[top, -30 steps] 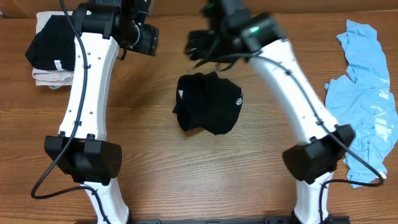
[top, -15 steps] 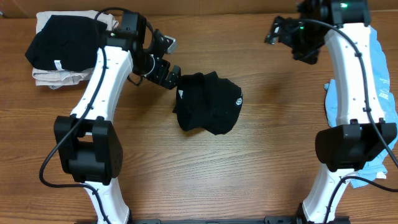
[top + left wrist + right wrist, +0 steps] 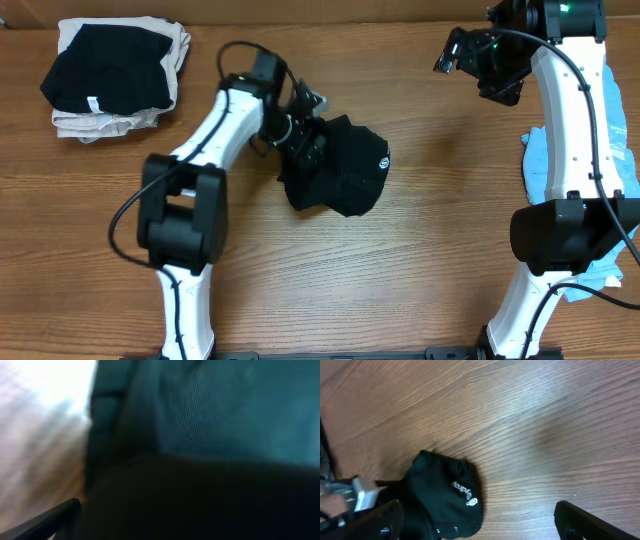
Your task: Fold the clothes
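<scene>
The left gripper is pressed into the left edge of the black T-shirt. Its wrist view shows only blurred dark fabric, but it is fully open and grips nothing. The right gripper hangs at the far right, fingers wide apart, holding nothing. We count 1 black T-shirt, bundled in the middle of the table. There is also 1 light-blue shirt at the right edge and 1 pile of 2 folded garments at the far left.
</scene>
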Available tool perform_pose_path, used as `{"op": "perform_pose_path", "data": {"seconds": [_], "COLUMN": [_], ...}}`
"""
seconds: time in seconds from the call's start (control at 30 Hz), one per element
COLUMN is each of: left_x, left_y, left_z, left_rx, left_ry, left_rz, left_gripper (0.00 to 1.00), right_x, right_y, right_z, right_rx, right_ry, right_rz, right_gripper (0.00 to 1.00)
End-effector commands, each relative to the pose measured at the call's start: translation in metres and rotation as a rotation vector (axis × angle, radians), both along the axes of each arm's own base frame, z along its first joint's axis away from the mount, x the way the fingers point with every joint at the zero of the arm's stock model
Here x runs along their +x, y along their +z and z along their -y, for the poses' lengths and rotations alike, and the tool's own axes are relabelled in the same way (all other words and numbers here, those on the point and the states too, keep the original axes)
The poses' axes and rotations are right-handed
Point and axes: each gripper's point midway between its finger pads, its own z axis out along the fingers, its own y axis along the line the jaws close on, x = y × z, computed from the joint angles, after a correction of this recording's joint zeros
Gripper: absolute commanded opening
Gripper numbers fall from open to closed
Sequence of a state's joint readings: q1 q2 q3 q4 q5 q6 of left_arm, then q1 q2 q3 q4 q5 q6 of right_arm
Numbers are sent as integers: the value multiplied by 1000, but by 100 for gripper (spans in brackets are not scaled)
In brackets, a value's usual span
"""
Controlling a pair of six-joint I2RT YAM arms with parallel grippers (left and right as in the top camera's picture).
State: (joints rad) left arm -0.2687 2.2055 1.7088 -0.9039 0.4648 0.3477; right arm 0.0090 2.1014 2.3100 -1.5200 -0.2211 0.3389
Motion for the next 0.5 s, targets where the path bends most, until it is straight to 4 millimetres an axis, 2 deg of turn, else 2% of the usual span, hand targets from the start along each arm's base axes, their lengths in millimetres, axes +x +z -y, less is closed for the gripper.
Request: {"op": "perform_pose_path", "data": {"seconds": [0.0,0.13,0.23,0.3,0.37,0.43,0.47], "left_x": [-7,-12,-17,-19,-21,-23,-24], "left_y": [-13,-25,-37,-46,-52,-56,-57], "left_z": [4,0,-3,-7,-6,-4,-3], "left_rx": [-5,25,48,73,79,83,85], "left_ry": [-3,30,59,101,118,119,116], "left_rz": [-44,-93,-142,-175,-200,-211,-212], "left_gripper": [100,100,95,86,64,45,39], "right_x": [-3,-3,-3,-3,-3,-3,-3], "right_y": [4,3,3,3,3,3,4], "right_z": [4,5,6,6,6,6,6], "right_rx": [-31,-39,-42,-42,-42,-42,-42], "right_ry": [0,-3,-4,-4,-4,-4,-4], "right_rz": [5,4,7,7,7,7,7], "right_gripper": [100,100,100,100,100,100,100]}}
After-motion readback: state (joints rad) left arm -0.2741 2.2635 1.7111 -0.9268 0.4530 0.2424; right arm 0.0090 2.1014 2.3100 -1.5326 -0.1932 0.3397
